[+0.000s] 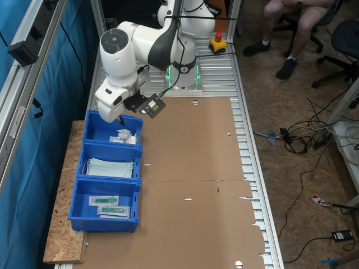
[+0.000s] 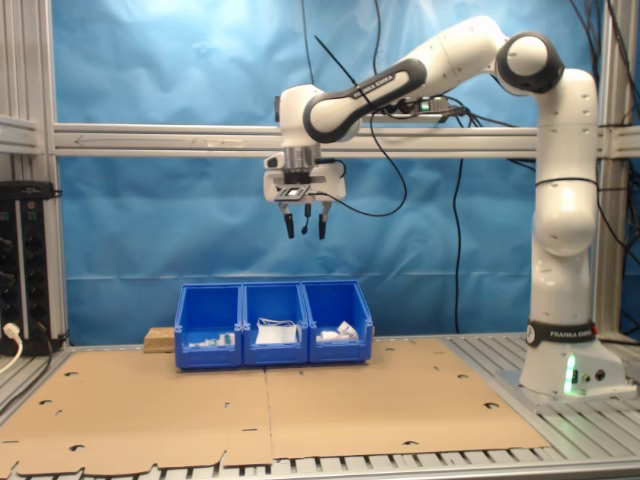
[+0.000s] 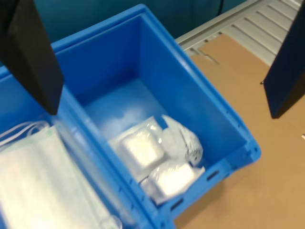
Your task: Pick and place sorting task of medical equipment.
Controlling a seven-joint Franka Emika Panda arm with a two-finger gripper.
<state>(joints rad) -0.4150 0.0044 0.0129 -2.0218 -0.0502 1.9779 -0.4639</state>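
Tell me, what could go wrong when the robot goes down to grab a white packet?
The white packets lie heaped against the end bin's wall, so the open hand might bump the rim or pinch two at once. They look crinkly and could slip. The face masks lie in the next bin, so a poor aim could catch those.

Little here can be read. In the second exterior view a line of white lettering runs along my forearm link (image 2: 375, 85), and another short line sits on the band around my base (image 2: 560, 335) (both are a maker's mark, so I leave them unspoken). In the wrist view the white packets (image 3: 143, 149) lying in the blue bin (image 3: 224, 119) are too blurred for any print to be made out.
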